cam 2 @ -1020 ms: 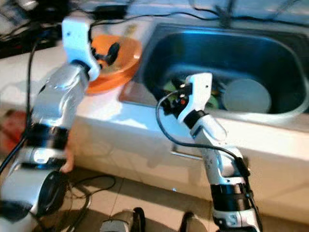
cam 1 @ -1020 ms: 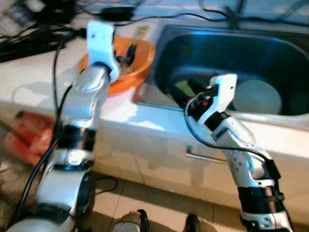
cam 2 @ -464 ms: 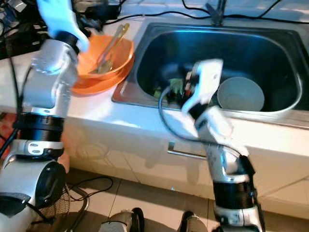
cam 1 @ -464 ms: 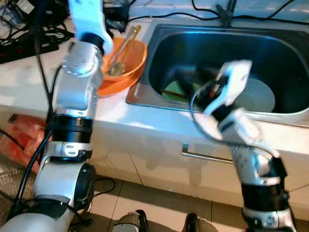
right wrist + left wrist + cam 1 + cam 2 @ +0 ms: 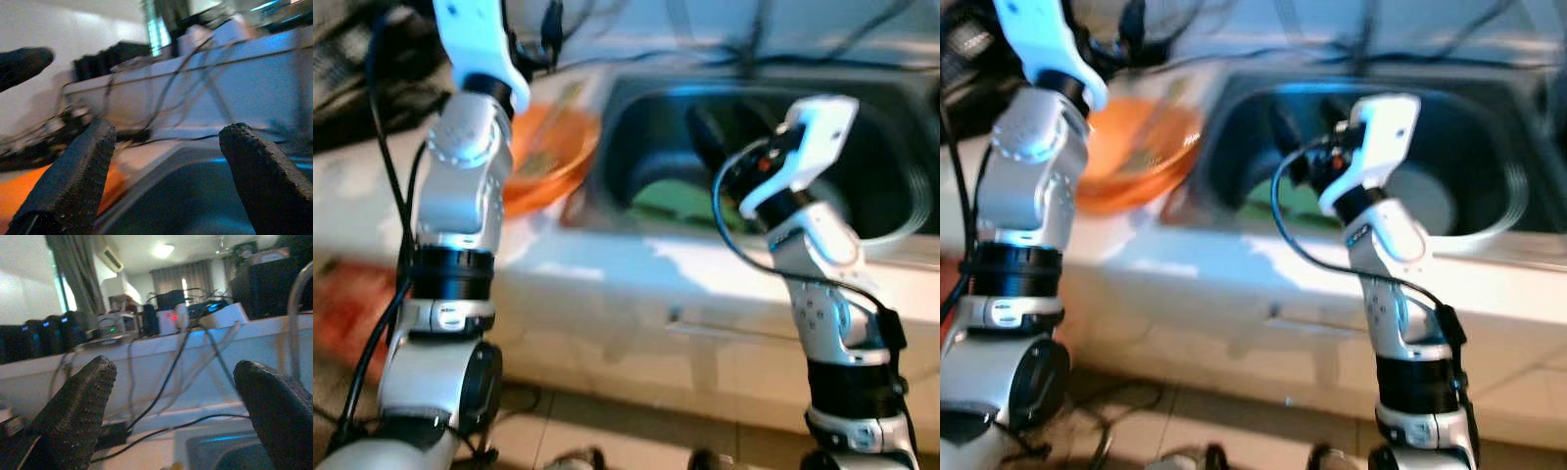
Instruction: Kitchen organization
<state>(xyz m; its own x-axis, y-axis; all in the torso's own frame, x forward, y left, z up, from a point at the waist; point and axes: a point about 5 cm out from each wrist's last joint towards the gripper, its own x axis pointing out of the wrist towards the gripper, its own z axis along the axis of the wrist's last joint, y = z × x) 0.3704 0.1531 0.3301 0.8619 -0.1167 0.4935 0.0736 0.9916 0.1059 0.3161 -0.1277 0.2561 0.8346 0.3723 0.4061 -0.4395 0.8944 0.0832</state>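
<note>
An orange bowl (image 5: 546,162) sits on the white counter just left of the steel sink (image 5: 636,117), with a pale utensil lying in it, blurred. My left gripper (image 5: 176,377) is raised above the back of the bowl, open and holding nothing. My right gripper (image 5: 166,137) hovers open over the left half of the sink, also holding nothing. A green item (image 5: 674,199) lies on the sink floor below it. A round grey dish (image 5: 1425,201) rests in the right half of the sink.
Black cables and power strips (image 5: 73,333) run along the back of the counter. A cabinet handle (image 5: 705,329) sits below the counter edge. Something red (image 5: 347,304) lies on the floor at the left. My feet are on the tiled floor close to the cabinet.
My left gripper has risen out of the orange bowl to above it. My right gripper has lifted higher over the sink. The camera has shifted and the picture is blurred.
</note>
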